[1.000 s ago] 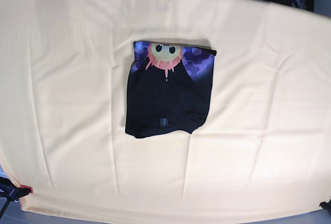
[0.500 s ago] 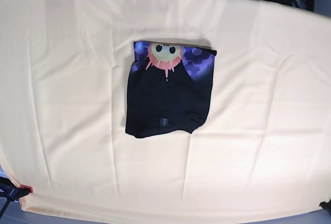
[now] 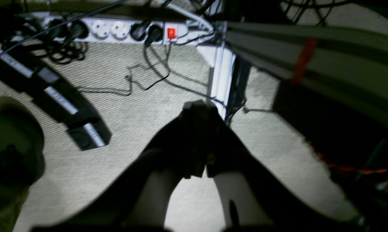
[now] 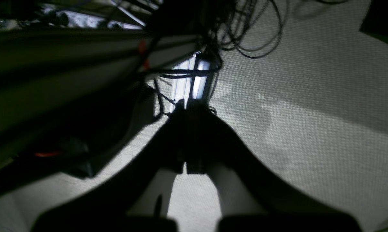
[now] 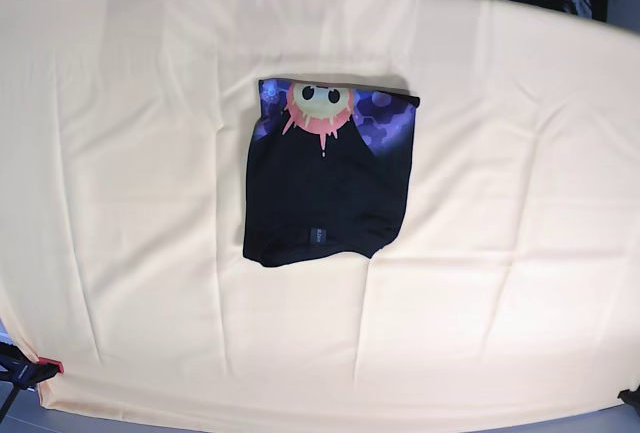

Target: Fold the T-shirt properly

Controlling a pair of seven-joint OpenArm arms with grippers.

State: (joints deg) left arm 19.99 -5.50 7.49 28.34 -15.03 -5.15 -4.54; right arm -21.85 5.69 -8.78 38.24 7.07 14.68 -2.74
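The black T-shirt (image 5: 325, 188) lies folded into a compact rectangle near the middle of the cream-yellow table cloth (image 5: 120, 173). Its far edge shows the pale-yellow, pink-spiked face on purple-blue hexagons. Only small parts of both arms show in the base view. In the left wrist view my left gripper (image 3: 197, 111) hangs shut and empty over carpet floor beside the table. In the right wrist view my right gripper (image 4: 190, 106) hangs shut and empty over carpet. The shirt shows in neither wrist view.
A white power strip (image 3: 116, 30) with cables and black power bricks (image 3: 52, 93) lie on the floor beyond the table. A white table leg (image 3: 222, 74) stands close to my left gripper. Cables (image 4: 245, 29) hang near my right gripper.
The shirt has not moved. At the table's far edge, small parts seen behind the cloth have shifted between frames.
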